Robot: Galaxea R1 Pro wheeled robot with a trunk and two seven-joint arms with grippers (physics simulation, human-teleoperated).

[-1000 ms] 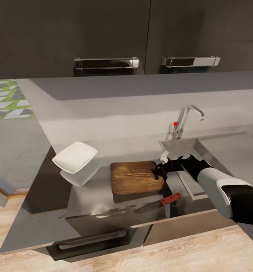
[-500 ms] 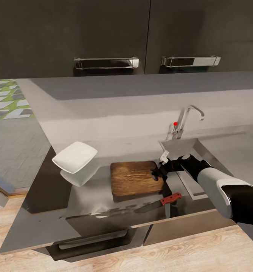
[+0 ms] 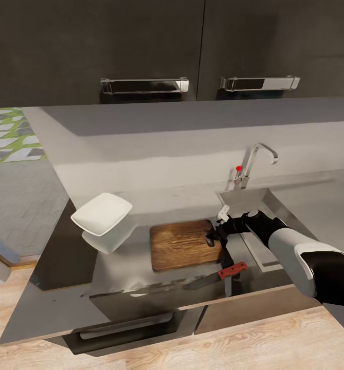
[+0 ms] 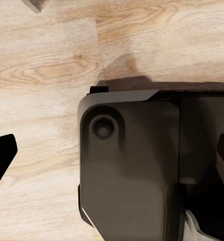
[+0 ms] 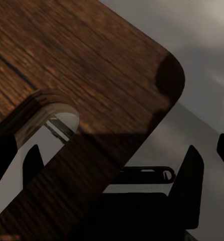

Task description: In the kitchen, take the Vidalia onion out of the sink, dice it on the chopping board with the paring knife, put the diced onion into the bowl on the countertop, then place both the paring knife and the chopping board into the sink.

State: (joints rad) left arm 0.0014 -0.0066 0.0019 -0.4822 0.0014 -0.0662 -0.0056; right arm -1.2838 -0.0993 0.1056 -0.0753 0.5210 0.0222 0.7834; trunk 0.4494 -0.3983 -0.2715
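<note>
A: Going left to right, what matters for this step?

B: The bowl [image 3: 102, 213] sits at the left of the tabletop [image 3: 64, 303], well apart from the work. The board [image 3: 184, 244] lies flat in the middle. The right tool [image 3: 213, 239] is at the board's slotted end, just beside the sink [image 3: 243, 201]. The knife [image 3: 220, 273] lies near the front edge, in front of the board.

A: Is the tool clamped on the board?

B: No. In the right wrist view both fingers stand wide open above the board; the finger [image 5: 31, 163] shape in the slot is a reflection on the countertop. I'd judge it best to close firmly there, lift that end first, then swing the board toward the basin without sweeping the knife off.

A: And the left tool?

B: Its fingertips [image 4: 1, 155] stand well apart, over wood floor.

A: What's unclear?

B: I can't make out any onion. The basin's inside is mostly hidden behind the arm.
</note>
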